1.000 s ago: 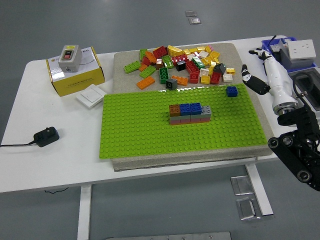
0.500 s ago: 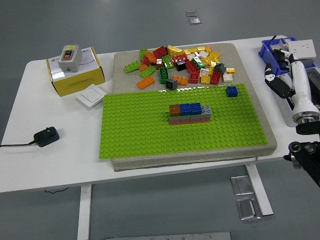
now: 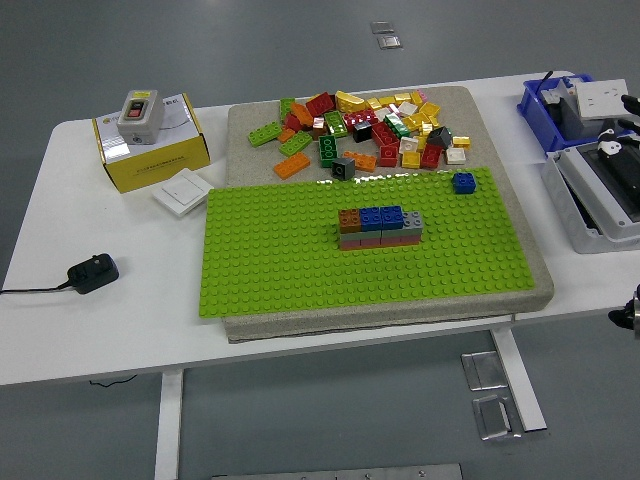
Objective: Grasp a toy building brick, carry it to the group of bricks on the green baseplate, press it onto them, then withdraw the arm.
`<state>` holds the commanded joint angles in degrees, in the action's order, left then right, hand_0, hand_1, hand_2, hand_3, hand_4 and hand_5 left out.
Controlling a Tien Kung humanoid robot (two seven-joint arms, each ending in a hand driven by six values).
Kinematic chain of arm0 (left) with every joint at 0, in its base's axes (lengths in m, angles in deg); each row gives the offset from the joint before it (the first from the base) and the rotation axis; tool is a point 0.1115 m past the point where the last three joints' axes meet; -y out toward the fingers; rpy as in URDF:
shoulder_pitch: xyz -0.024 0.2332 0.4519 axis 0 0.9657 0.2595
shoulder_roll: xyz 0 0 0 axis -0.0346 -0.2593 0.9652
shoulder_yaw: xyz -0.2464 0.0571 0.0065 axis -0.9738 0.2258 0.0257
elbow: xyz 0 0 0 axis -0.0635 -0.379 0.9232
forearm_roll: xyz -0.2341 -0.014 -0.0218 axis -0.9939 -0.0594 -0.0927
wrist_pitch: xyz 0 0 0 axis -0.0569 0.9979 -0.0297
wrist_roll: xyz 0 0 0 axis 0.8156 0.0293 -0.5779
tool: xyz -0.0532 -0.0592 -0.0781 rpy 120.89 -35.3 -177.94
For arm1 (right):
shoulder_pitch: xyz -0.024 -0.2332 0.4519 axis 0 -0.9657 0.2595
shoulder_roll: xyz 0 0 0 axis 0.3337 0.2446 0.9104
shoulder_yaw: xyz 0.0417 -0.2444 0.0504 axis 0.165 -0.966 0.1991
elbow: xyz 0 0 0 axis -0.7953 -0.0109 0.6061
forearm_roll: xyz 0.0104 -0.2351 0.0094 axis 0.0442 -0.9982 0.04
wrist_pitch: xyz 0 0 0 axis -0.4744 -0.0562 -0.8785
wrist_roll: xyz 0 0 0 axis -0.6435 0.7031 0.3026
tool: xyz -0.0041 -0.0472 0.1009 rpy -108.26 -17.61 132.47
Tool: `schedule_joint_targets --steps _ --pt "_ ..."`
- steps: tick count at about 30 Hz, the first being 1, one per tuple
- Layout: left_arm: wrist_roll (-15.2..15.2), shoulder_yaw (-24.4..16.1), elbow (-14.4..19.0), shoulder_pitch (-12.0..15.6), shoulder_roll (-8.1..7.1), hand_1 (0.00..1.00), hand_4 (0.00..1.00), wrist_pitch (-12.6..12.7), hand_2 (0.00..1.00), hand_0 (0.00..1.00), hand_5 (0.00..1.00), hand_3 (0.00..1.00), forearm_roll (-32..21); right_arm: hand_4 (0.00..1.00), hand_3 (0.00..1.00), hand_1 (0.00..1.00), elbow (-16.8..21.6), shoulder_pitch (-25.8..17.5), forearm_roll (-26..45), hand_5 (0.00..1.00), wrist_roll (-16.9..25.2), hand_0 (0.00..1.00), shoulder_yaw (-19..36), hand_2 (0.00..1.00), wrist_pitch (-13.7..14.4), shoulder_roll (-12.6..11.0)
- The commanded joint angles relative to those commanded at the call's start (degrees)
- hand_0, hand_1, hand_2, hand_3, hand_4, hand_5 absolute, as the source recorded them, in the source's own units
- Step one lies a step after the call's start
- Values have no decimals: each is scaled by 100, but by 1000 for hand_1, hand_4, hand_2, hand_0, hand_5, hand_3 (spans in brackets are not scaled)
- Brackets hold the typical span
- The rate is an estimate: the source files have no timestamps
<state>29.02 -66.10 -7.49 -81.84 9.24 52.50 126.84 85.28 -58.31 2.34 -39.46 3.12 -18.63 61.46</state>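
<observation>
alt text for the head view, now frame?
A green baseplate on a white table carries a short brick group mid-plate and one blue brick near its far right corner. Loose bricks lie piled behind; only a bit of one robot hand is visible, at the right edge.

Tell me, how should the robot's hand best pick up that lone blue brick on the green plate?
Probably from above, pinching two opposite side walls of the blue brick. It sits upright and alone near the green baseplate far right corner, its sides free.
</observation>
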Motion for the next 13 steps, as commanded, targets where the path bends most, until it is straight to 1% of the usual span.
schedule_joint_targets --steps 3,5,9,11,13 --pt "-87 -36 0 -33 -79 660 260 26 575 662 601 593 -4 510 781 784 -145 78 -155 370 -100 697 -57 857 17 58" --pt "-197 -140 0 -92 -127 660 260 28 575 662 601 593 112 510 781 784 -237 134 -246 370 -181 697 -149 857 25 75" --pt "-229 -167 0 -197 -182 660 261 49 576 665 598 594 85 502 782 780 -392 253 -404 368 -341 685 -355 862 55 73" --pt "-232 -176 0 -228 -165 660 261 54 576 665 598 594 67 502 782 780 -543 428 -639 368 -542 685 -593 862 50 -30" --pt "-250 -189 0 -241 -131 660 261 50 576 665 598 594 78 502 782 780 -759 662 -953 368 -795 685 -902 862 -116 -185"
